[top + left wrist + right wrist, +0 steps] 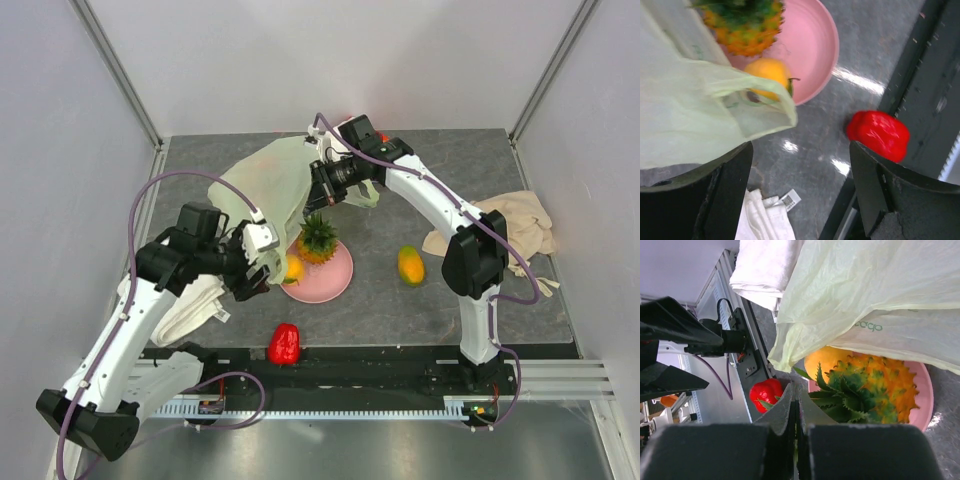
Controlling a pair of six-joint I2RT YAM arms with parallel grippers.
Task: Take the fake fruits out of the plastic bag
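The pale-green plastic bag (265, 185) hangs lifted at the back of the table, and my right gripper (322, 190) is shut on the pineapple's leaves. In the right wrist view the bag (875, 295) drapes over the fruits beyond the closed right gripper (797, 392). A pineapple (318, 238) and an orange fruit (293, 268) lie on the pink plate (335, 285). A mango (410, 265) lies to the plate's right and a red pepper (284, 343) at the front edge. My left gripper (800, 165) is open and holds nothing, just left of the plate, below the bag's handle loop (765, 100).
A white cloth (195, 305) with a label lies under my left arm. A beige cloth (510, 225) sits at the right edge. A dark rail (350, 365) runs along the table's front, close to the red pepper (879, 134).
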